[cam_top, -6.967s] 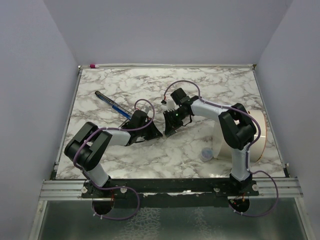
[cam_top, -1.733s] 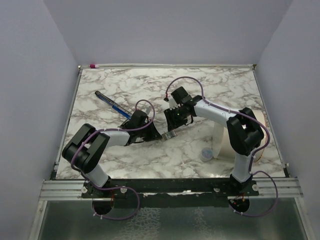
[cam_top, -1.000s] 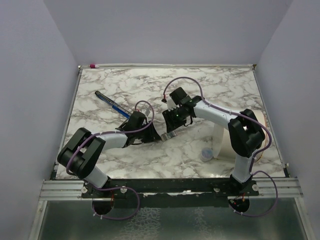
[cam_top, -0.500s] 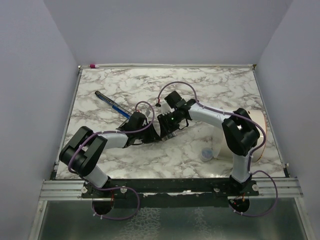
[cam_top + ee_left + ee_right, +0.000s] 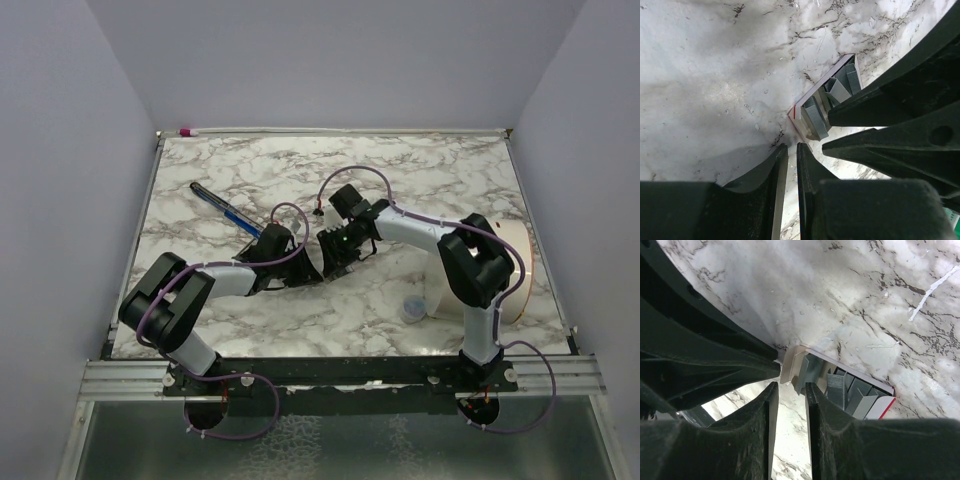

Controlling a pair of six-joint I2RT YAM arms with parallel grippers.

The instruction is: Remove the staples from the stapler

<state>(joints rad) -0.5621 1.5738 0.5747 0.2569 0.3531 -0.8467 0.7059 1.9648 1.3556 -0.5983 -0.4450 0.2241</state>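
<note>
The stapler shows in the top view. Several silvery-grey strips of staples (image 5: 832, 95) (image 5: 850, 387) lie in a small open white box with a red stripe (image 5: 799, 107) (image 5: 790, 362) on the marble. My left gripper (image 5: 791, 146) (image 5: 318, 270) sits at the box's near end. Its fingers are a narrow slit apart, with only marble showing between them. My right gripper (image 5: 791, 385) (image 5: 336, 266) faces it from the other side, tips at the same end of the box. Its gap is a little wider and holds nothing. In the top view the two grippers hide the box.
The blue-black stapler (image 5: 225, 210) lies at the back left of the marble table (image 5: 420, 170). A large white roll (image 5: 512, 268) stands at the right, with a small clear cap (image 5: 410, 308) beside it. A thin white scrap (image 5: 935, 285) lies on the marble.
The right gripper has moved a little, and its tips are close to the left gripper's. Both pairs of jaws have widened. A small silvery object seen between the grippers earlier is now covered by them.
</note>
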